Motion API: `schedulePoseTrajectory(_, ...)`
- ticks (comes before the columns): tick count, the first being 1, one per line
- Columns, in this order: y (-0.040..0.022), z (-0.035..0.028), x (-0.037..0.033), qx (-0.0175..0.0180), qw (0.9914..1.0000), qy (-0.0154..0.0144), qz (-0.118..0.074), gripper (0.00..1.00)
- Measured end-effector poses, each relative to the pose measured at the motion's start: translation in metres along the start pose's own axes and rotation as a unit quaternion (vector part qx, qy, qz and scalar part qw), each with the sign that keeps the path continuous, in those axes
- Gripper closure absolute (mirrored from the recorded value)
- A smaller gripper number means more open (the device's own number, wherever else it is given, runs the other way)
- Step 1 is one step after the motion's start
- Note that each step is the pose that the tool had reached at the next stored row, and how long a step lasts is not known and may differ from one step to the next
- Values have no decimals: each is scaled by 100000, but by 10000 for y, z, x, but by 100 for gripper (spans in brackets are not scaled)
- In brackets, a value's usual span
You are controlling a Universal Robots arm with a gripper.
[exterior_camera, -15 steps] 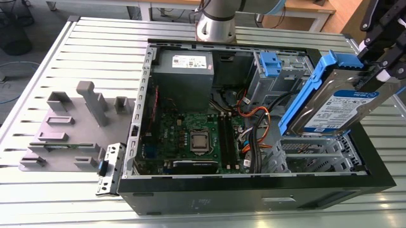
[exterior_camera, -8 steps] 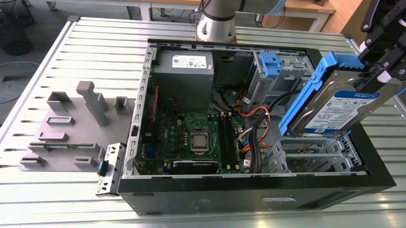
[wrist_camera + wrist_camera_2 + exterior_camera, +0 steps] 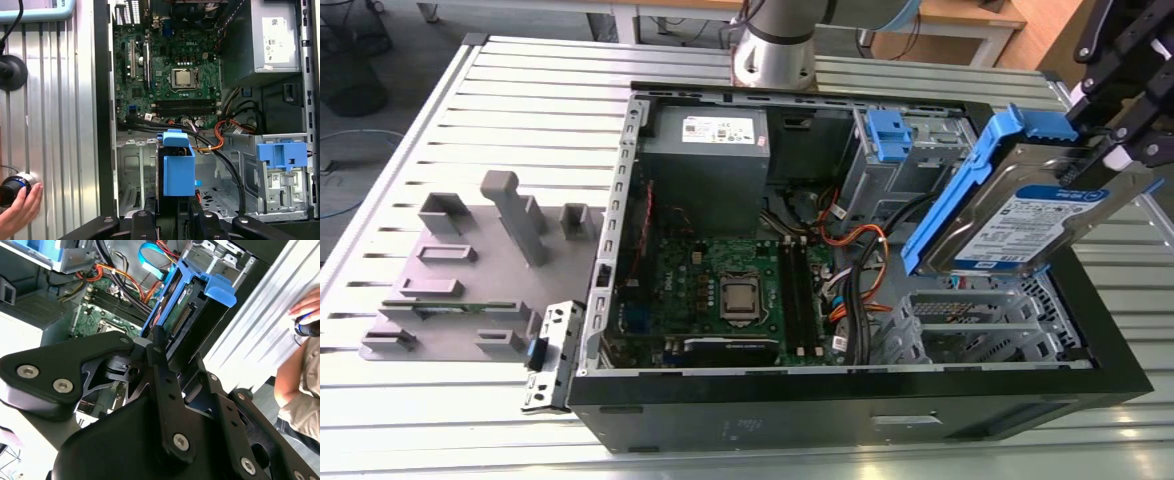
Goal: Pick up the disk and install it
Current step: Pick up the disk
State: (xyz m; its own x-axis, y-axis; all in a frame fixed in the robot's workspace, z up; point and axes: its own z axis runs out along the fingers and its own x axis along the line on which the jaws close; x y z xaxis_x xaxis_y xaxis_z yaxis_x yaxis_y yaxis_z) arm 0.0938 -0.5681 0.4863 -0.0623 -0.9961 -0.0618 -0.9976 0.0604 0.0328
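Exterior view, gripper angled above the open computer case, disk clamped between its closed fingers, held tilted aloft

Silver metal disk, blue plastic rails, ribbed metal table

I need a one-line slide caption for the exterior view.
The end effector holds the disk tilted above the open computer case, not yet installed.

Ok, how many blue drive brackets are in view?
2 blue brackets. One frames the disk the gripper holds over the open case; the other sits in the drive cage. Others may be hidden.
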Motion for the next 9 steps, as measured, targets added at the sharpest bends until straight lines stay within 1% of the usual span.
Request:
schedulePoseTrajectory(3, -1, 4, 2, -21, 100000, 13, 3, 65)
schedulePoseTrajectory(5, -4, 20, 5, -56, 100000, -2, 1, 65)
schedulePoseTrajectory(6, -9, 35, 6, -111, 100000, 2, -2, 65)
schedulePoseTrajectory(9, -31, 60, 7, -473, 99999, 30, 26, 65)
